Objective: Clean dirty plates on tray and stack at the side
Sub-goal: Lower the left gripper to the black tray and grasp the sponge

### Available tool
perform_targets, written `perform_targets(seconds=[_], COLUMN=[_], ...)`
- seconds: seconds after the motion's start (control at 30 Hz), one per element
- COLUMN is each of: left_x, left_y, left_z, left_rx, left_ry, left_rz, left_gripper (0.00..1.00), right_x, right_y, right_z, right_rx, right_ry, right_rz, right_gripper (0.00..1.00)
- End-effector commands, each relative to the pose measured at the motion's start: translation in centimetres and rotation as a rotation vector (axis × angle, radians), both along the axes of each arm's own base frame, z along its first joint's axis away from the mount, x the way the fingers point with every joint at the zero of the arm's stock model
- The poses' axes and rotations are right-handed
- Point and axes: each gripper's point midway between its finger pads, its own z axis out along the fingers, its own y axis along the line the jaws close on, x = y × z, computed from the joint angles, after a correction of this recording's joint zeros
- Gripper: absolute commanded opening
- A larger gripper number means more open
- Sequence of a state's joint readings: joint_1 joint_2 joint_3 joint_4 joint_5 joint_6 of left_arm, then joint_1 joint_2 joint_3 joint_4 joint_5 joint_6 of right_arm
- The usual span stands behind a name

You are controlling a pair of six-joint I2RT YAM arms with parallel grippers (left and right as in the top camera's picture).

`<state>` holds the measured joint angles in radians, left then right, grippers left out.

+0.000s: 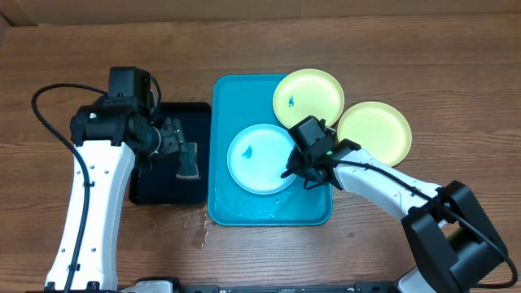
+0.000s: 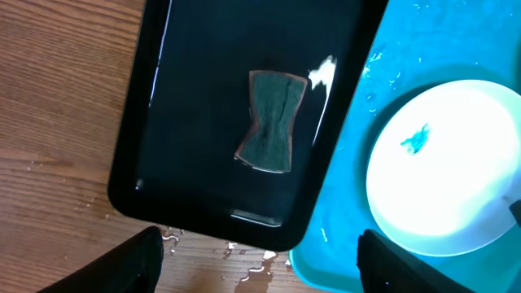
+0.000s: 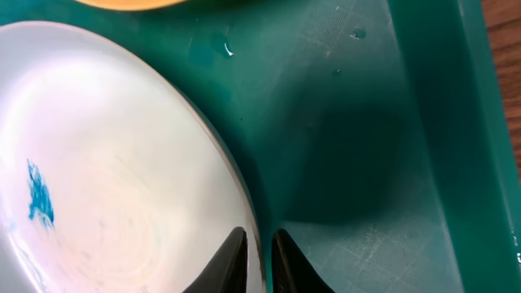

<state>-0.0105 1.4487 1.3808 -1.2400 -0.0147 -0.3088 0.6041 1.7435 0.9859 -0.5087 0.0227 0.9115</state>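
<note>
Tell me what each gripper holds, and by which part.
Right gripper pinches the light-blue plate by its rim. Left gripper is open, holding nothing.

White arm links (image 1: 91, 191), black joints (image 1: 130, 85), looping black cables (image 1: 36, 102), green wrist light (image 1: 329, 150), dark tapered right pincer (image 3: 259, 254).
</note>
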Motion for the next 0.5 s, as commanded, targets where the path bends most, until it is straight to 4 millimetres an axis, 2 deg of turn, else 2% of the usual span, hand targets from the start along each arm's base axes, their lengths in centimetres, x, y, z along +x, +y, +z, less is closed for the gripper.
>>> perform_targets(seconds=[0.0,0.27,0.37,0.43,0.47], left_x=[0.2,1.0,1.0,0.6,0.5], left_y=[-0.2,-2.4,-3.2,-3.6,-3.6], left_z=[-0.6,-3.2,-4.6,-5.7,-6.1], left_rx=[-0.009,-0.053,-0.055,-0.057,-0.058], left_ry=[0.017,0.09,0.144,0.195,0.213], left_rz=[-0.027,-0.143,-0.185,-0.194,-0.194], left_gripper=[0.73,0.6,0.48,0.32,0.27], right_x=[-0.2,-0.2,-0.2,-0.2,-0.2], right_y=[0.1,0.1,0.1,0.0,0.0], right_z=[0.2,0.2,0.1,0.1,0.1], right_rx=[0.005,0.006,0.002,0.0,0.0], right_ry=[-0.007,-0.005,-0.004,-0.005,-0.005], right_rz=[0.011,0.005,0.008,0.007,0.007], right_gripper=[0.13,0.13,0.13,0.13,0.14])
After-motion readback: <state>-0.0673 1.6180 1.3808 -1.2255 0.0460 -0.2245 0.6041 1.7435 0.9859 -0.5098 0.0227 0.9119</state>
